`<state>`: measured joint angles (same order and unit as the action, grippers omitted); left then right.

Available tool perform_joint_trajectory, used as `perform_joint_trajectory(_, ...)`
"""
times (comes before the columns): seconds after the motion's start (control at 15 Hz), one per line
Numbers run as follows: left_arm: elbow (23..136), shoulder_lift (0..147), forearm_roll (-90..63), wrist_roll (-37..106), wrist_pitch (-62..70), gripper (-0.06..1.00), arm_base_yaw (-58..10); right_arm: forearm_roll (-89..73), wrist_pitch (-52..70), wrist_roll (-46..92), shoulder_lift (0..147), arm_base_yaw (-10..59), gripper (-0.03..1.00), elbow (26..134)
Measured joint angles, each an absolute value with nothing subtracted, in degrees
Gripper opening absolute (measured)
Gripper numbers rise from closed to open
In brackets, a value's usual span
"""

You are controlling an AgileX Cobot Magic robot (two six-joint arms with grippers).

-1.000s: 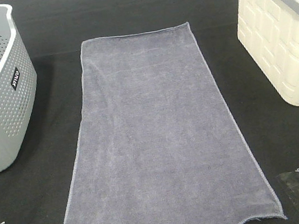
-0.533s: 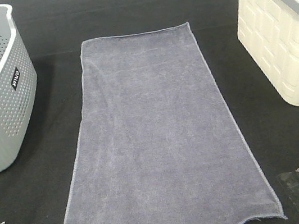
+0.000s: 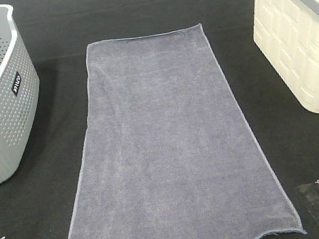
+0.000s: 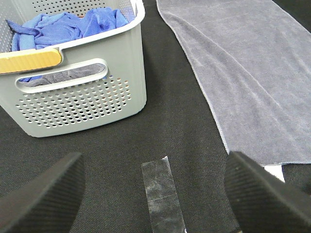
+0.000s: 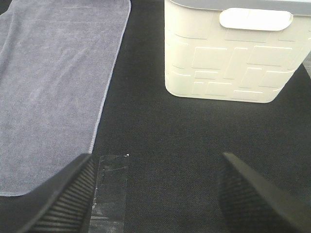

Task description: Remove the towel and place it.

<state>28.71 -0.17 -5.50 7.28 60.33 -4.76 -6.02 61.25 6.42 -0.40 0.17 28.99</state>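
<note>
We are looking at the towel (image 3: 170,148) lying flat and fully spread on the black counter (image 3: 142,7), between the grey perforated basket (image 3: 2,120) and the cream bin (image 3: 301,54), touching neither. Our left pincer (image 4: 153,194) is hanging released above a strip of clear tape (image 4: 160,194), near the towel's near corner, holding nothing. Our right pincer (image 5: 155,194) is likewise standing wide and empty over the counter, just beside the towel's other near edge. We are judging the risks: pinching only one corner could drag the towel into a bunch, and closing too shallowly on the thin hem could let it slip. A blue cloth (image 4: 68,24) in the basket could be mistaken for our target.
</note>
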Motion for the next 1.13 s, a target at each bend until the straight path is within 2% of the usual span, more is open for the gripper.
perform_joint_trajectory(1.13,28.71,-0.23,-5.44,7.28,60.33,0.76,-4.76,-6.02,61.25,6.42,-0.4,0.17,0.67,28.99)
